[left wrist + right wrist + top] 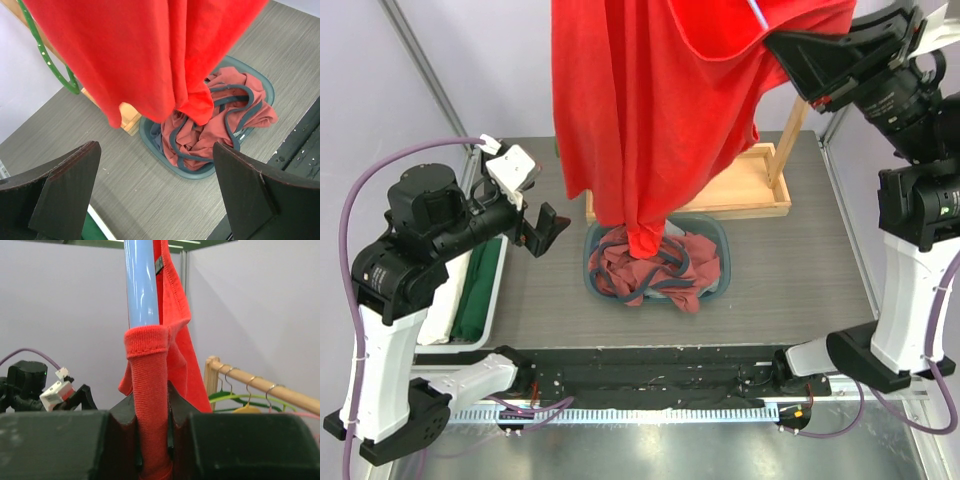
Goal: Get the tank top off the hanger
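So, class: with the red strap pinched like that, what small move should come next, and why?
Probably the right gripper should release its pinched strap, leaving it on the blue hanger arm: the loop wraps that arm, and the left gripper is open, holding nothing.

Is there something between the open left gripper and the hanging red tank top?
Nothing visible. Only open air lies between the left gripper and the red tank top, which hangs over the basket of clothes.

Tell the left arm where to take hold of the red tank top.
Best bet: grip the tank top at its lower left side edge, coming in level from the left with the open left gripper. That edge hangs free in vertical folds, clear of the basket, while the right gripper pinches the strap.
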